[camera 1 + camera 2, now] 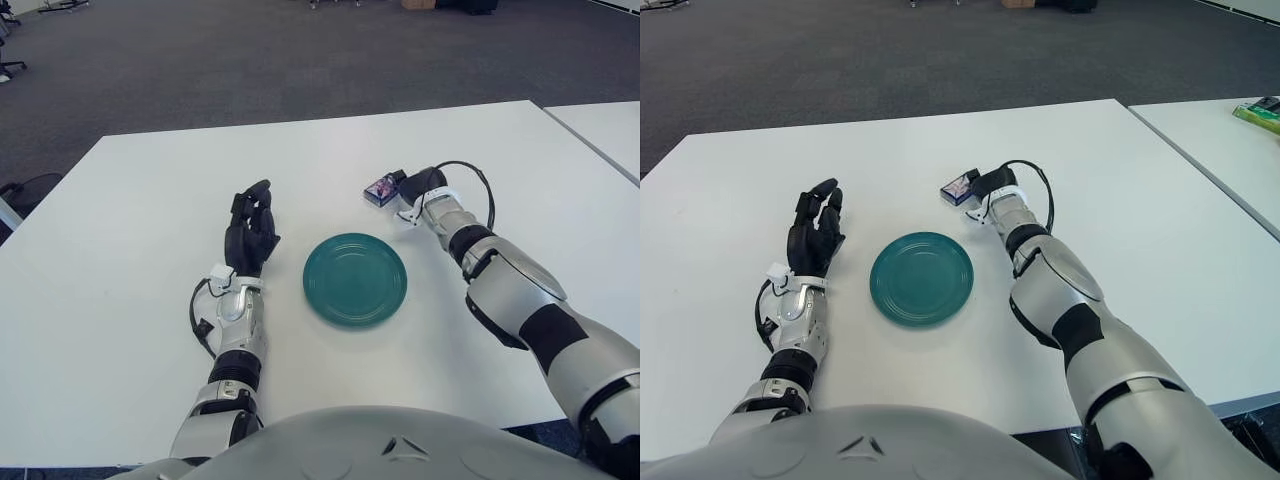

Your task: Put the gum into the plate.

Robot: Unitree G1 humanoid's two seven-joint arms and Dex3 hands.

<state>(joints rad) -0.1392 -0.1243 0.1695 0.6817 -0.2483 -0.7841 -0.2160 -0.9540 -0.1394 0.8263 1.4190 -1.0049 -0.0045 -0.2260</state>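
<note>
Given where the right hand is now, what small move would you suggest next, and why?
Probably close the right hand on the gum. The hand is right against the pack, which lies flat on the table, beyond the plate and outside it; a firm grasp is not visible yet. The left hand shows left of the plate, open.

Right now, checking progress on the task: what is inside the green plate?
Nothing shows in the plate. The gum lies on the table beyond it, at the right hand. The left hand shows left of the plate.
</note>
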